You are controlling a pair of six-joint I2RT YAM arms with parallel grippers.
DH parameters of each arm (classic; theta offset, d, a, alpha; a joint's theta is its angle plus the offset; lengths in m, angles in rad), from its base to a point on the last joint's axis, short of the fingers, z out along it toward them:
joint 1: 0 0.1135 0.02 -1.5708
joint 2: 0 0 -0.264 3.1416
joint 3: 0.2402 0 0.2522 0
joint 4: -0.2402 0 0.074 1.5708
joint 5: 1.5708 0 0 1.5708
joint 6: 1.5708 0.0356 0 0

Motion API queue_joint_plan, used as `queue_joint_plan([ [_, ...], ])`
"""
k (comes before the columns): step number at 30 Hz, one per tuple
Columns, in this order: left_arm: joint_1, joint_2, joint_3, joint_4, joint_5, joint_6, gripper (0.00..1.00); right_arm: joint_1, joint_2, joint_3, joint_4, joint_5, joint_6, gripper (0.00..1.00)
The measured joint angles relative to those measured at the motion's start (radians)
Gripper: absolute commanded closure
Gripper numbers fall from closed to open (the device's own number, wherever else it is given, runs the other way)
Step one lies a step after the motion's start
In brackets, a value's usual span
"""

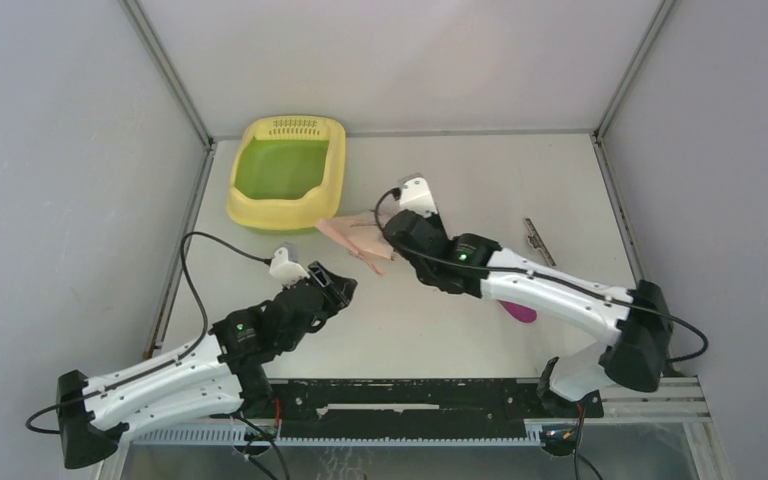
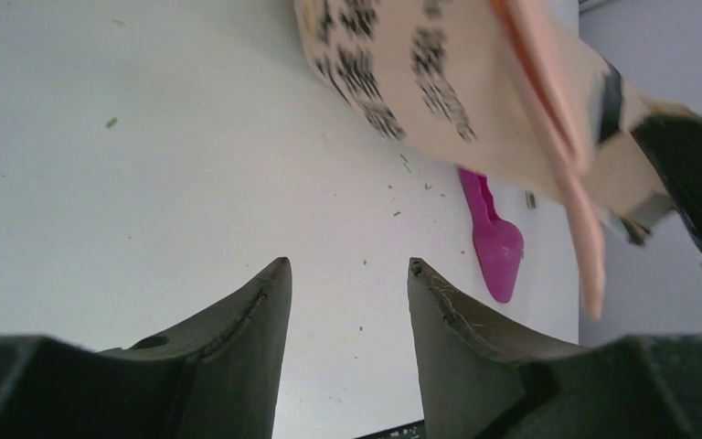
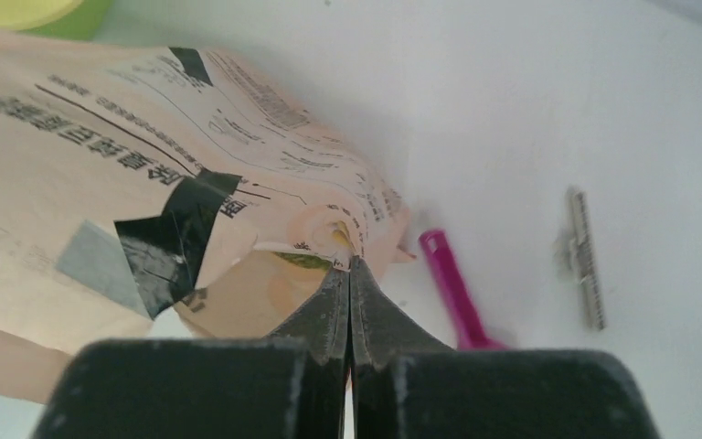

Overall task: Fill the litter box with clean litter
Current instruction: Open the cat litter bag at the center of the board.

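Observation:
The pale yellow litter box (image 1: 245, 208) with its green floor stands at the far left of the table. No clean litter shows in it; I see only a few tiny greenish specks (image 2: 395, 214) on the table. My right gripper (image 3: 351, 263) is shut on a folded edge of the peach printed bag (image 3: 101, 183), holding it just right of the box's near corner (image 1: 352, 236). My left gripper (image 2: 347, 265) hangs open and empty over bare table, a little below and left of the bag (image 2: 475, 82).
A magenta scoop (image 2: 495, 242) lies on the table under the right forearm (image 1: 520, 312). A thin metal strip (image 1: 538, 242) lies at the right. Grey walls enclose the table on three sides.

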Motion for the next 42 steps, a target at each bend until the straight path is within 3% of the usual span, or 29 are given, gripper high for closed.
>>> queue_joint_plan([
  [8,0.017,0.112,0.016,0.003,-0.038,-0.020,0.50,-0.024,-0.203,-0.033,-0.177,-0.193,0.273,1.00],
  [14,0.072,0.277,0.034,0.052,-0.021,-0.028,0.52,-0.017,-0.213,-0.033,-0.201,-0.298,0.366,1.00],
  [22,0.214,0.480,0.183,0.173,0.037,0.029,0.56,-0.005,-0.264,-0.111,-0.189,-0.367,0.453,1.00],
  [32,0.329,0.800,0.404,0.275,0.153,0.128,0.58,-0.050,-0.310,-0.143,-0.181,-0.348,0.500,1.00],
  [42,0.432,0.982,0.645,0.298,0.271,0.218,0.62,-0.246,-0.224,-0.141,-0.088,-0.362,0.406,1.00],
])
